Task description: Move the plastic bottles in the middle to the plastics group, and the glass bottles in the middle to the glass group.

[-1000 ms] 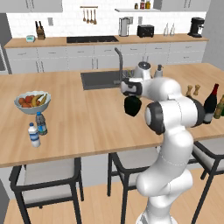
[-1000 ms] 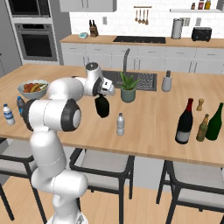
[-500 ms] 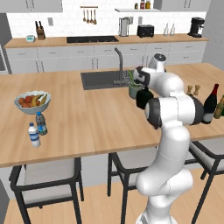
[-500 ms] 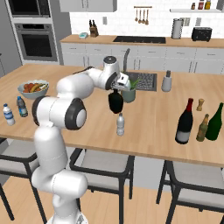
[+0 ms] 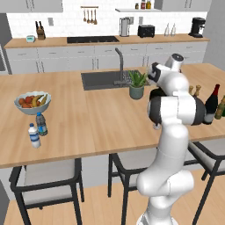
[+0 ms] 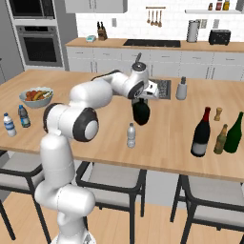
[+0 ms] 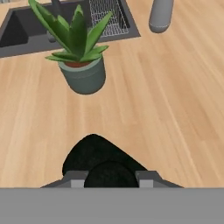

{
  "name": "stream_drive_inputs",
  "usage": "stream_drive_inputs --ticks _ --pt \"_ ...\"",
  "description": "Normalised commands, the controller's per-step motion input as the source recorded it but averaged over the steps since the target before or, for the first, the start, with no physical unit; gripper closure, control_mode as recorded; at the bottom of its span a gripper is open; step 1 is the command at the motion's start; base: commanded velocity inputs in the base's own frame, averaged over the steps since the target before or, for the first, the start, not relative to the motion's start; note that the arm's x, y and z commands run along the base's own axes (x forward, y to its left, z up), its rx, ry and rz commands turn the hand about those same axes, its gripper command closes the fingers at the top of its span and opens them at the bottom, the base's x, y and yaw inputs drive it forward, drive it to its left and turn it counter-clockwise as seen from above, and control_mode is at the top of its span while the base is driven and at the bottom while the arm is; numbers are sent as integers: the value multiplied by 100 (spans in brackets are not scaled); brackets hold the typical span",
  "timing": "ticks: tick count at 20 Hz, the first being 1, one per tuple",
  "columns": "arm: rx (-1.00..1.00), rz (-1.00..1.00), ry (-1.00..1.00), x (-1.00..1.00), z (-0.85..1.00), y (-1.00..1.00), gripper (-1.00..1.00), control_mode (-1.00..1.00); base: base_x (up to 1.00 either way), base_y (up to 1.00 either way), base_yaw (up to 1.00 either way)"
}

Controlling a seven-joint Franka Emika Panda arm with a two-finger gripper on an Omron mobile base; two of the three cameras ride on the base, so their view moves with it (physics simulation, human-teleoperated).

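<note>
Squat round black bottle (image 6: 141,112), short thin neck, matte; jaws clamped on neck, hanging above worktop (image 6: 167,125).

— Colour of the round bottle (image 6: 141,112) near the counter's middle?
— Black all over, matte, no label.
— And the wine bottle (image 6: 200,134) toward the right edge?
— Dark body, red foil top.
— Beside it?
— Olive-green bottle (image 6: 234,134), plus a brownish shaker (image 6: 220,139).
— Small bottle (image 6: 131,135) at the front edge?
— Clear pale grey, grey cap.
— Counter (image 6: 95,138) itself?
— Light wood grain.
— Plant pot (image 7: 84,74)?
— Grey-green, striped green leaves.
</note>
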Motion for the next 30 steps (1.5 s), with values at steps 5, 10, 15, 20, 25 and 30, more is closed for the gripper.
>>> stream_drive_inputs --ticks 5,10,15,20,25,30 --pt "0 0 0 -13 0 -60 100 -100 0 0 0" --pt "0 0 0 -34 4 -43 100 -100 0 0 0" --pt "0 -2 0 -37 6 -16 100 -100 0 0 0" --pt "-3 -10 3 -23 17 -14 100 -100 0 0 0" --pt "-5 -13 8 -8 5 -8 100 -100 0 0 0" --pt "-1 -21 10 -10 0 -42 100 -100 0 0 0"
